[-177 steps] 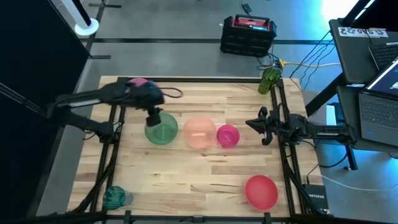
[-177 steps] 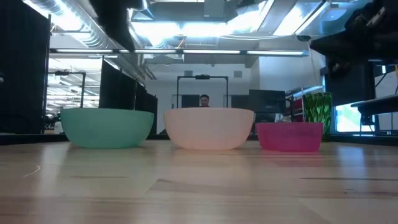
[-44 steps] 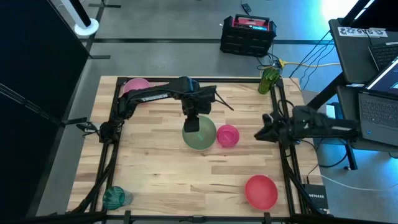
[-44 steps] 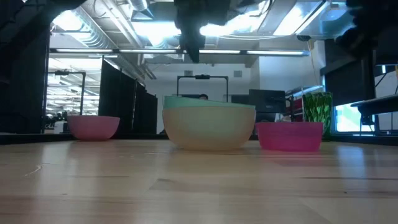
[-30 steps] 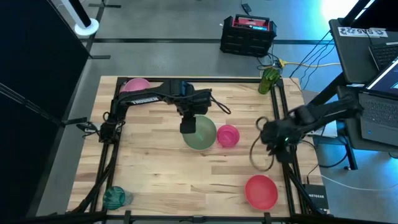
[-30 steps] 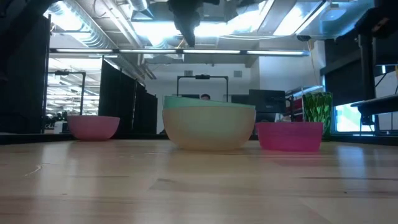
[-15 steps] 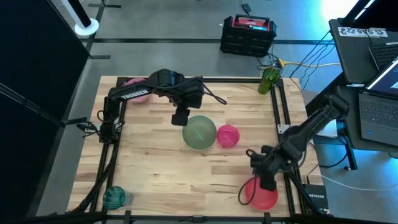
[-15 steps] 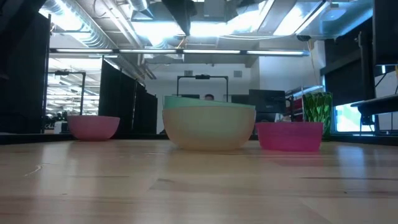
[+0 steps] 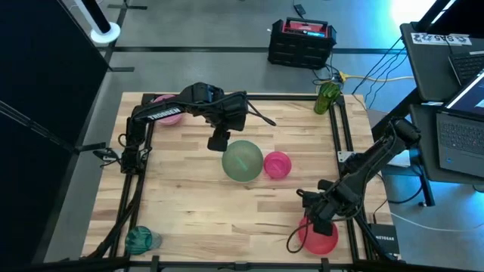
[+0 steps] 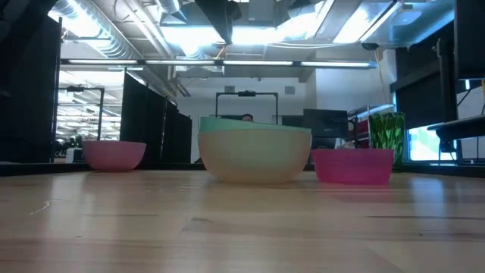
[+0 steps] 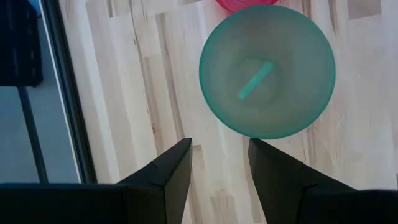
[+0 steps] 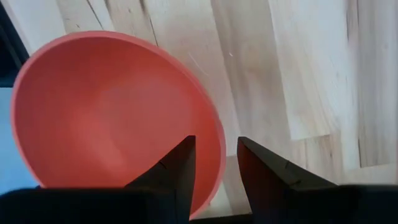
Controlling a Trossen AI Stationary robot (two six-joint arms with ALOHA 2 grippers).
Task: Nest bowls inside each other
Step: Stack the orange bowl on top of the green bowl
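A green bowl (image 9: 242, 161) sits nested in a pale peach bowl (image 10: 254, 158) at the table's middle. A magenta bowl (image 9: 277, 164) stands just right of them. My left gripper (image 9: 219, 143) hangs open above the table by the green bowl's (image 11: 267, 71) far left side. At the near right a red bowl (image 9: 321, 234) rests on the table. My right gripper (image 9: 313, 225) is open over its far rim, one finger on each side; no touch shows. A pink bowl (image 9: 162, 100) stands at the far left, a teal bowl (image 9: 139, 239) at the near left corner.
A green ribbed object (image 9: 328, 97) stands at the far right corner. Black frame rails (image 9: 342, 143) run along the table's left and right sides. Bare wood (image 9: 219, 208) lies between the middle bowls and the near edge. Laptops (image 9: 461, 128) sit beyond the right edge.
My right gripper has swung from the right rail toward the near edge, come down and rolled, ending over the red bowl's rim. My left gripper has risen and moved to the right. The green bowl has gone into the peach bowl; the other bowls have stayed put.
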